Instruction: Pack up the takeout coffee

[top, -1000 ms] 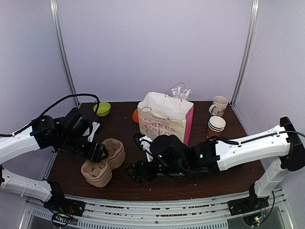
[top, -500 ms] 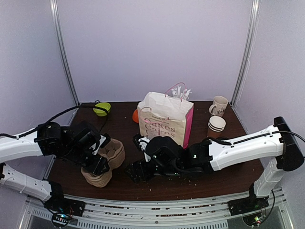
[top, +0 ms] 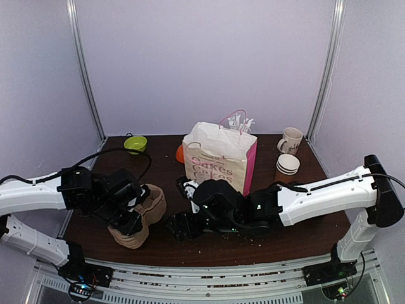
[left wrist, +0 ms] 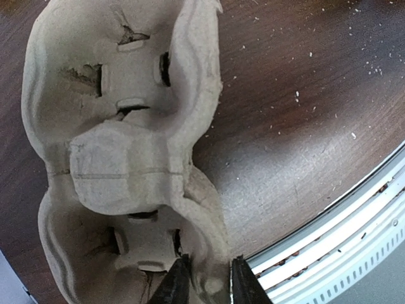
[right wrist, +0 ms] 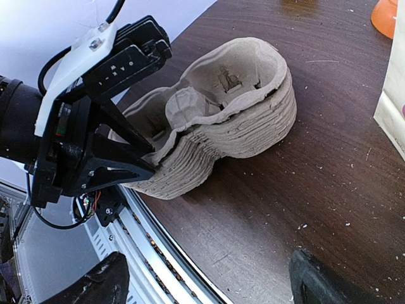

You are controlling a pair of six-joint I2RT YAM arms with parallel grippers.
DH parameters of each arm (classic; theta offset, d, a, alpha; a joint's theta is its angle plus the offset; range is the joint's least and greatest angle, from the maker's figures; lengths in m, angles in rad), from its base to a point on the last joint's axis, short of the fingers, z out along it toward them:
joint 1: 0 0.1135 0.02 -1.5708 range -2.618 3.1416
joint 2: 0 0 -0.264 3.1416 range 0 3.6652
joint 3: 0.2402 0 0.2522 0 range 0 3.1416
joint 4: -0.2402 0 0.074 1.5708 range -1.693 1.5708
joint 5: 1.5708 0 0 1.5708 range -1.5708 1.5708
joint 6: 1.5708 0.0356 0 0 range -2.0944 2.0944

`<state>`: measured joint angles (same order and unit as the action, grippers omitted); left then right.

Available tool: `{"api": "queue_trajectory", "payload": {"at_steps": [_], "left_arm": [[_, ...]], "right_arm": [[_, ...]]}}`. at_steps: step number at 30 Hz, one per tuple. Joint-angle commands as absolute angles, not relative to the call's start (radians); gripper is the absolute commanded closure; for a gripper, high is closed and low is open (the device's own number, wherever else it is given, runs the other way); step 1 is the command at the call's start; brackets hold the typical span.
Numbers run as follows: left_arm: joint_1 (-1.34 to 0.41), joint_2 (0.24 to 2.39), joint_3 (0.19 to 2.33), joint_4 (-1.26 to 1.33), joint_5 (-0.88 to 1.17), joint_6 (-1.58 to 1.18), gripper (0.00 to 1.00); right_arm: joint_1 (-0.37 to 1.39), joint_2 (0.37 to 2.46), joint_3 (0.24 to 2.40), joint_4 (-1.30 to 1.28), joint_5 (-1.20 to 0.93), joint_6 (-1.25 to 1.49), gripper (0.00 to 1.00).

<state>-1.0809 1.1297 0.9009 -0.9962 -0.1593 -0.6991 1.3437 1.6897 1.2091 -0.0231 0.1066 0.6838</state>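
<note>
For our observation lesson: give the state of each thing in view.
Carrier stack: nested, upright, near rim not yet pinched.
Left gripper: closing on that rim.
Right gripper: open, empty.
Paper bag: upright, open-topped.
Paper cups: stacked, upright, lidless.
Mug: upright.
Green bowl: upright.

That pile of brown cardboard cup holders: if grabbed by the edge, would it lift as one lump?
Probably not: the pulp cup carriers sit loosely nested, so the left tool, straddling only the top rim, would likely lift one or a few. They look light. The thin rim may flex or tear.
</note>
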Motion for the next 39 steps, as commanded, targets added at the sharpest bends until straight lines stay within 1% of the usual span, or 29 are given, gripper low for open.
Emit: {"api": "queue_trajectory", "payload": {"at_steps": [1,6,14,23,28,35,39], "left_arm": [[-1.086,1.128,0.901,-0.982,-0.177,-0.692,0.78],[-1.086,1.119,0.917,-0.99,-0.177,-0.692,0.88],[-1.086,1.108,0.989,-1.038,-0.205,-0.691,1.0],[-1.086,1.1,1.06,-1.077,-0.226,-0.689,1.0],[-1.086,1.107,1.053,-1.053,-0.207,-0.68,1.0],[-1.086,1.099,1.004,-0.992,-0.174,-0.682,1.0],[-1.086,1.094,0.982,-0.963,-0.166,-0.686,1.0]], "right_arm": [[1.336,1.672,1.206,-0.017,0.11,0.691,0.1],[1.336,1.675,1.207,-0.012,0.106,0.691,0.1],[1.336,1.689,1.208,-0.008,0.095,0.694,0.1],[1.334,1.702,1.205,0.002,0.092,0.7,0.1],[1.33,1.744,1.233,0.018,0.068,0.707,0.11],[1.256,1.823,1.241,0.159,-0.037,0.864,0.1],[1.247,1.863,1.262,0.239,-0.088,0.935,0.09]]}}
